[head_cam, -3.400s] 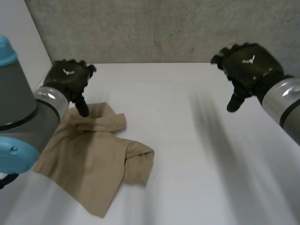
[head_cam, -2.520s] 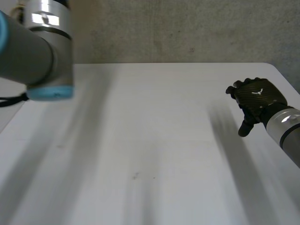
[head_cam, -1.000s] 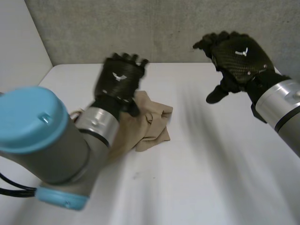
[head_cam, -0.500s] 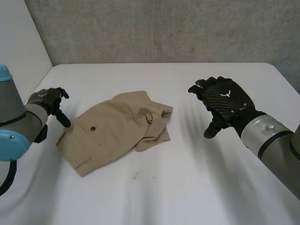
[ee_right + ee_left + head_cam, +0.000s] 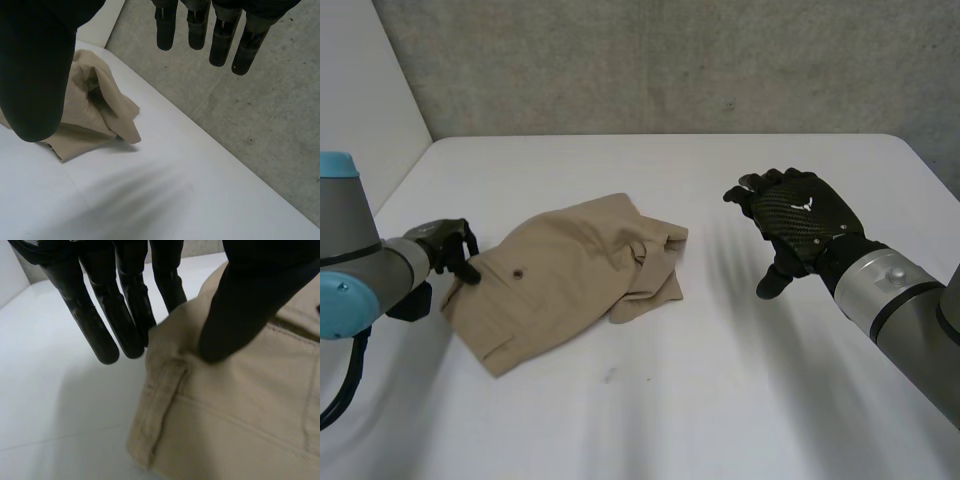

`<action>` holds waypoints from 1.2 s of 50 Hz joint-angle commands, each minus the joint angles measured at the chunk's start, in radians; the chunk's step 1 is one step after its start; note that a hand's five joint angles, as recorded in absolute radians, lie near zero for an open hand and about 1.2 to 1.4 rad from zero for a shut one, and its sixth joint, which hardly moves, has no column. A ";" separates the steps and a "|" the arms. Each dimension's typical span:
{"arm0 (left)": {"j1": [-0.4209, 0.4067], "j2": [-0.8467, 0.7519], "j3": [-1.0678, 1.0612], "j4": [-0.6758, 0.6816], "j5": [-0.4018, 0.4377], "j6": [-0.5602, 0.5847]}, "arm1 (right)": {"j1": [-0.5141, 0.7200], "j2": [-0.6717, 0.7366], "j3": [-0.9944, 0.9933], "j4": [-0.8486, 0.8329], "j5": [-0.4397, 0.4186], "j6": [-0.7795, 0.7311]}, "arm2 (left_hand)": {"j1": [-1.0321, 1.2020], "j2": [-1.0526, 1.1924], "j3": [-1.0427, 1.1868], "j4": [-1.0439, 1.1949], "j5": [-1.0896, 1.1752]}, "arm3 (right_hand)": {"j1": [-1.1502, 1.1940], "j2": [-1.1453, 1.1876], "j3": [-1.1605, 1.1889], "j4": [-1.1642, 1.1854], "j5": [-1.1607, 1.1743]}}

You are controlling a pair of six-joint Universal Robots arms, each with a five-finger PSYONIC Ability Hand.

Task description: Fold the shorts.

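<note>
The tan shorts lie on the white table, flat at the buttoned pocket end and bunched at the other, so the fold looks barely begun. The left hand is at their flat end's corner, thumb on the cloth, fingers straight beside the edge. The right hand hovers well off the bunched end, fingers spread and empty

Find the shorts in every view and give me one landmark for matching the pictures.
Head view: the shorts lie on the white table, with the left hand at one corner and the right hand held apart.
Left wrist view: the shorts have a corner under the thumb, beside the straight fingertips.
Right wrist view: the shorts lie bunched beyond the open hand's thumb, untouched.
Shared landmark: the white table beneath the shorts.
</note>
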 commanded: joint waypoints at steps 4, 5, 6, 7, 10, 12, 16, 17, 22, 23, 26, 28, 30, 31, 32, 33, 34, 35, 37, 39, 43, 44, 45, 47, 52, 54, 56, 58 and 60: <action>-0.009 0.057 0.095 -0.057 -0.007 0.000 | -0.004 -0.002 -0.003 0.000 0.000 0.000 | 0.392 0.357 0.370 0.366 0.386 | -0.026 -0.043 -0.040 -0.058 -0.064; -0.009 0.073 0.112 -0.056 -0.009 -0.001 | -0.004 -0.002 -0.002 0.000 0.000 -0.001 | 0.392 0.357 0.370 0.366 0.386 | -0.026 -0.043 -0.040 -0.058 -0.064; -0.007 0.089 0.130 -0.053 -0.012 -0.001 | -0.004 -0.003 -0.002 0.000 0.000 -0.001 | 0.392 0.357 0.370 0.366 0.386 | -0.026 -0.043 -0.040 -0.058 -0.064; -0.007 0.126 0.171 -0.038 -0.027 -0.006 | -0.005 -0.003 -0.002 0.001 0.000 -0.001 | 0.392 0.357 0.370 0.366 0.386 | -0.026 -0.043 -0.040 -0.058 -0.064; -0.016 0.177 0.240 0.016 -0.073 -0.014 | -0.005 -0.008 -0.002 0.001 0.000 0.000 | 0.392 0.357 0.370 0.366 0.386 | -0.026 -0.043 -0.040 -0.058 -0.064; -0.045 0.220 0.296 0.102 -0.119 -0.023 | -0.007 -0.009 -0.003 0.001 0.001 0.000 | 0.392 0.357 0.370 0.366 0.386 | -0.026 -0.043 -0.040 -0.058 -0.064; -0.130 0.297 0.330 0.255 -0.144 -0.024 | -0.020 -0.018 -0.006 0.001 0.021 0.000 | 0.392 0.357 0.370 0.366 0.386 | -0.026 -0.043 -0.040 -0.058 -0.064; -0.148 0.310 0.330 0.283 -0.144 -0.023 | -0.024 -0.018 -0.008 0.003 0.029 0.000 | 0.392 0.357 0.370 0.366 0.386 | -0.026 -0.043 -0.040 -0.058 -0.064; -0.301 0.341 0.324 0.380 -0.141 -0.021 | -0.060 -0.043 -0.021 0.004 0.095 0.003 | 0.392 0.357 0.370 0.366 0.386 | -0.026 -0.043 -0.040 -0.058 -0.064; -0.332 0.340 0.321 0.383 -0.139 -0.020 | -0.070 -0.047 -0.023 0.004 0.106 0.003 | 0.392 0.357 0.370 0.366 0.386 | -0.026 -0.043 -0.040 -0.058 -0.064; -0.436 0.308 0.308 0.386 -0.136 -0.011 | -0.105 -0.060 -0.035 0.004 0.130 0.012 | 0.392 0.357 0.370 0.366 0.386 | -0.026 -0.043 -0.040 -0.058 -0.064; -0.487 0.272 0.299 0.389 -0.131 -0.011 | -0.123 -0.067 -0.040 0.004 0.143 0.017 | 0.392 0.357 0.370 0.366 0.386 | -0.026 -0.043 -0.040 -0.058 -0.064; -0.558 0.211 0.284 0.391 -0.131 -0.011 | -0.149 -0.072 -0.046 0.004 0.155 0.020 | 0.392 0.357 0.370 0.366 0.386 | -0.026 -0.043 -0.040 -0.058 -0.064; -0.579 0.190 0.279 0.391 -0.131 -0.011 | -0.158 -0.072 -0.049 0.004 0.159 0.020 | 0.392 0.357 0.370 0.366 0.386 | -0.026 -0.043 -0.040 -0.058 -0.064; -0.599 0.170 0.273 0.391 -0.133 -0.011 | -0.165 -0.072 -0.049 0.004 0.163 0.020 | 0.392 0.357 0.370 0.366 0.386 | -0.026 -0.043 -0.040 -0.058 -0.064; -0.636 0.131 0.259 0.391 -0.131 -0.011 | -0.177 -0.072 -0.054 0.004 0.169 0.020 | 0.392 0.357 0.370 0.366 0.386 | -0.026 -0.043 -0.040 -0.058 -0.064; -0.653 0.113 0.250 0.391 -0.130 -0.011 | -0.183 -0.074 -0.055 0.004 0.172 0.020 | 0.392 0.357 0.370 0.366 0.386 | -0.026 -0.043 -0.040 -0.058 -0.064; -0.673 0.096 0.239 0.391 -0.130 -0.012 | -0.191 -0.074 -0.057 0.004 0.173 0.020 | 0.392 0.357 0.370 0.366 0.386 | -0.026 -0.043 -0.040 -0.058 -0.064; -0.735 0.056 0.198 0.391 -0.130 -0.012 | -0.212 -0.074 -0.058 0.004 0.176 0.020 | 0.392 0.357 0.370 0.366 0.386 | -0.026 -0.043 -0.040 -0.058 -0.064; -0.778 0.038 0.169 0.391 -0.125 -0.011 | -0.224 -0.074 -0.060 0.004 0.178 0.020 | 0.392 0.357 0.370 0.366 0.386 | -0.026 -0.043 -0.040 -0.058 -0.064; -0.828 0.033 0.095 0.392 -0.076 -0.011 | -0.251 -0.072 -0.063 0.006 0.175 0.022 | 0.123 0.088 0.101 0.098 0.118 | -0.026 -0.043 -0.040 -0.058 -0.064; -0.834 0.042 0.072 0.394 -0.044 -0.011 | -0.252 -0.072 -0.066 0.006 0.173 0.022 | -0.125 -0.160 -0.147 -0.151 -0.130 | -0.026 -0.043 -0.040 -0.058 -0.064; -0.832 0.045 0.063 0.395 -0.027 -0.011 | -0.251 -0.071 -0.066 0.006 0.173 0.020 | -0.261 -0.296 -0.283 -0.287 -0.266 | -0.026 -0.043 -0.040 -0.058 -0.064; -0.831 0.053 0.058 0.397 -0.010 -0.009 | -0.249 -0.069 -0.066 0.007 0.170 0.018 | -0.397 -0.432 -0.419 -0.423 -0.402 | -0.026 -0.043 -0.040 -0.058 -0.064; -0.771 0.108 0.057 0.414 -0.012 -0.008 | -0.246 -0.061 -0.064 0.018 0.155 0.017 | -0.535 -0.571 -0.557 -0.561 -0.541 | -0.026 -0.043 -0.040 -0.058 -0.064; -0.728 0.125 0.057 0.414 -0.012 -0.008 | -0.245 -0.061 -0.064 0.018 0.144 0.017 | -0.536 -0.571 -0.557 -0.561 -0.541 | -0.026 -0.043 -0.040 -0.058 -0.064; -0.669 0.161 0.058 0.414 -0.015 -0.009 | -0.244 -0.061 -0.061 0.018 0.126 0.015 | -0.533 -0.568 -0.555 -0.558 -0.538 | -0.026 -0.043 -0.040 -0.058 -0.064; -0.638 0.183 0.055 0.414 -0.015 -0.011 | -0.243 -0.061 -0.058 0.023 0.109 0.020 | -0.533 -0.568 -0.554 -0.558 -0.538 | -0.026 -0.043 -0.040 -0.058 -0.064; -0.590 0.206 0.047 0.409 -0.015 -0.011 | -0.232 -0.061 -0.052 0.049 0.081 0.020 | -0.530 -0.565 -0.552 -0.555 -0.535 | -0.026 -0.043 -0.040 -0.058 -0.064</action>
